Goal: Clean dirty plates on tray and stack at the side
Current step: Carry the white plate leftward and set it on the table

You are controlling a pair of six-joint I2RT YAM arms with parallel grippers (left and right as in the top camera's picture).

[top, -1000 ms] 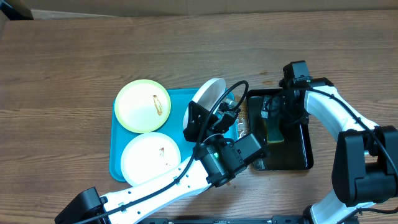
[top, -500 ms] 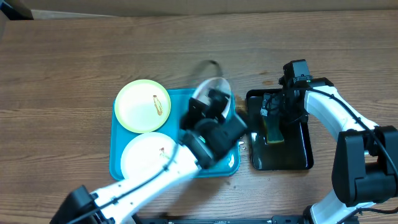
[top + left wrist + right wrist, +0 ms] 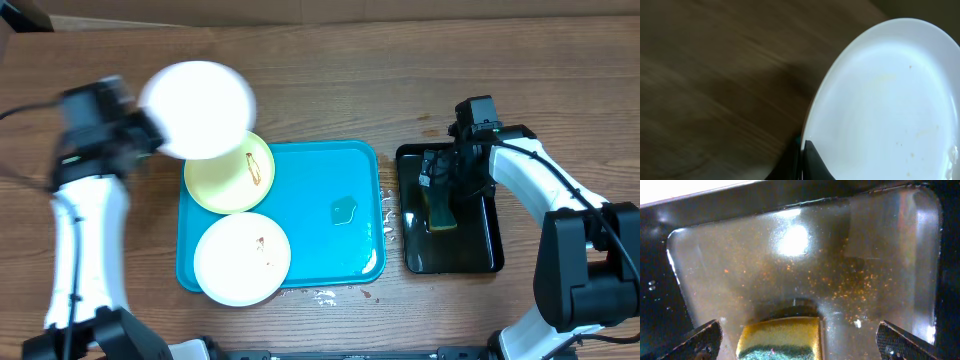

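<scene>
My left gripper is shut on the rim of a white plate and holds it in the air over the table, past the far left corner of the turquoise tray. The left wrist view shows the plate pinched by its rim between my fingers. A pale yellow-green plate with a brown smear lies at the tray's far left. A white plate with a small smear lies at its near left. My right gripper is open over the black tray.
The smaller black tray stands right of the turquoise one. A yellow-and-green sponge lies in it between my open right fingers. A small greenish puddle lies on the turquoise tray, with water drops on the table nearby.
My left arm has swung from the tray's right side far to the left, carrying the white plate with it. The right arm has not moved.
</scene>
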